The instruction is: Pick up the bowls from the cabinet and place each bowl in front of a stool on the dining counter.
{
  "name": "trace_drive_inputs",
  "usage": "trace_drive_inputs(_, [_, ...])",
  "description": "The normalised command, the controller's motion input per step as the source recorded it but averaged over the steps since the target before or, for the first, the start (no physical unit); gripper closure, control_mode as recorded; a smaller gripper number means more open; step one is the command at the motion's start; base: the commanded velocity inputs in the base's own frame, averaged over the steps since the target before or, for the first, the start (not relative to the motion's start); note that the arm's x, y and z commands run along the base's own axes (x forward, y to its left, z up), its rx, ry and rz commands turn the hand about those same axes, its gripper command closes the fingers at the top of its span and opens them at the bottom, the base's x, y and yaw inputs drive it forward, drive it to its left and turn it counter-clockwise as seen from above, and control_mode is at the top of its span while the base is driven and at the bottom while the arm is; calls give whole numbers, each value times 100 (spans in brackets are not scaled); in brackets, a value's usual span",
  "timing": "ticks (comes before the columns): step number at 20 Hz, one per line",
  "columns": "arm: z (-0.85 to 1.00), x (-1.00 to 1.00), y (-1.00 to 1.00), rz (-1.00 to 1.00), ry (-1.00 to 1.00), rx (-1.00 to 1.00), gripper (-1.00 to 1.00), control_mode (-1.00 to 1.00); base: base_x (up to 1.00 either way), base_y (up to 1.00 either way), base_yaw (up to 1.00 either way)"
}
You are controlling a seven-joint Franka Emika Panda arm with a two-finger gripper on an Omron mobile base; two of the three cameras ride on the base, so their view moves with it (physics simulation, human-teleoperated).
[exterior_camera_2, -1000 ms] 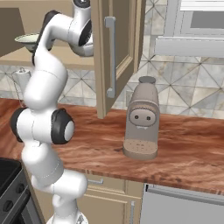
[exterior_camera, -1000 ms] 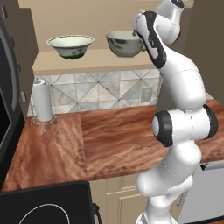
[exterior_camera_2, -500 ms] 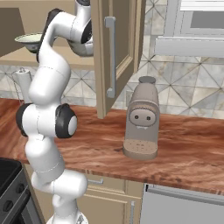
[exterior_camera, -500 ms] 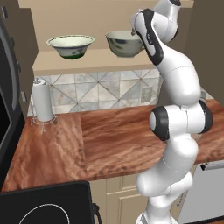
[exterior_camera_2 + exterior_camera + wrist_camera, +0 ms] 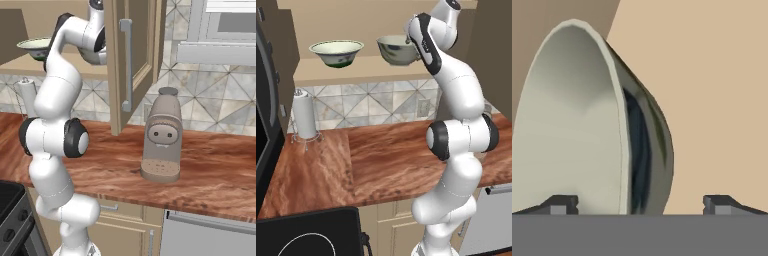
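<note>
- In the hand view the deeper bowl sits right at the gripper: pale cream-green inside, dark green-blue painted outside, its rim running between the 2 fingertips
- The jaws are spread wide, 1 tip over the bowl's inside and 1 outside its wall; they straddle the rim, and contact with it cannot be made out, so nothing is gripped
- From the left base view that deeper bowl stands upright on the cabinet shelf, with the hand at its right edge
- The wide bowl, flared at the rim, stands to its left on the same shelf, well apart from it
- Since half a second ago both bowls have kept their places; the arm's elbow joint has drifted slightly, while the hand stays at the deeper bowl
- In the right base view the hand is just left of the open cabinet door, and the wide bowl shows behind the arm
</note>
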Motion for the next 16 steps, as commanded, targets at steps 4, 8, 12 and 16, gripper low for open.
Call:
trace_drive_inputs(4, [-11, 4, 0, 0, 0, 0, -100, -100, 0, 0, 0])
trace_drive_inputs(8, [0, 0, 0, 0, 2, 0, 100, -100, 0, 0, 0])
trace_drive_inputs(12, [0, 0, 0, 0, 0, 0, 100, -100, 0, 0, 0])
trace_drive_inputs(16, [0, -1, 0, 0, 0, 0, 100, -100, 0, 0, 0])
